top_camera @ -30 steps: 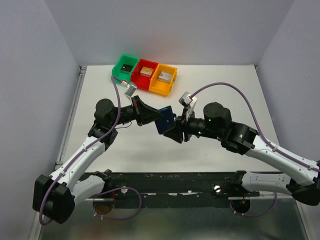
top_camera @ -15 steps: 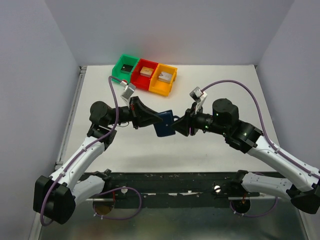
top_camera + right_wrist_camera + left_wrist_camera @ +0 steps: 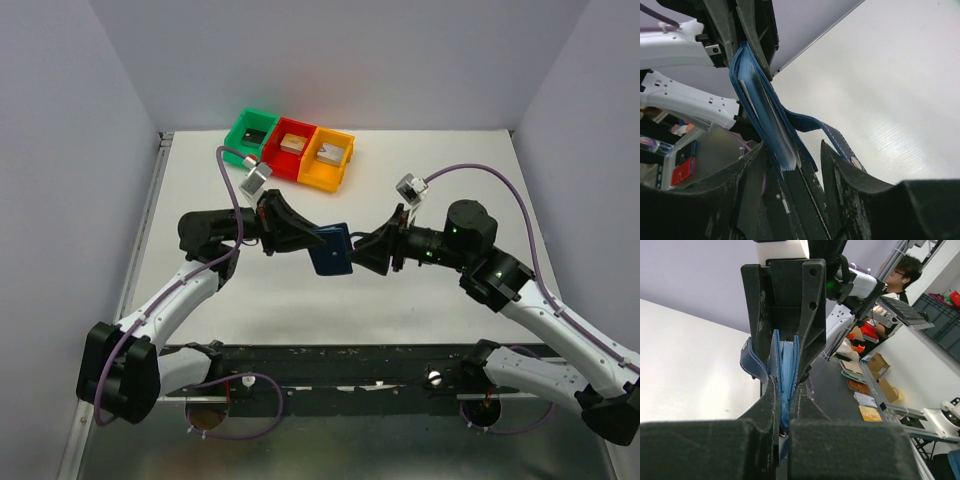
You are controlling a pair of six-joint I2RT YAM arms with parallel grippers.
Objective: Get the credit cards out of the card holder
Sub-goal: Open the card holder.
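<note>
The navy blue card holder (image 3: 330, 250) is held in the air between both arms over the middle of the table. My left gripper (image 3: 305, 240) is shut on its left side; in the left wrist view the fingers (image 3: 771, 405) pinch the holder (image 3: 785, 360) with the paler blue pages between them. My right gripper (image 3: 372, 252) is open at the holder's right edge. In the right wrist view (image 3: 792, 147) the holder's page edges (image 3: 760, 110) reach in between its jaws, and the snap strap (image 3: 835, 137) hangs across the right finger. No credit cards show; they are hidden inside.
A green bin (image 3: 262, 113), a red bin (image 3: 300, 124) and an orange bin (image 3: 322, 182) stand in a row at the table's far left-centre, each with a small block inside. Grey walls close the table's left, right and back.
My right arm has shifted slightly to the right, still at the holder's right edge. My left arm rose slightly and still holds the holder.
</note>
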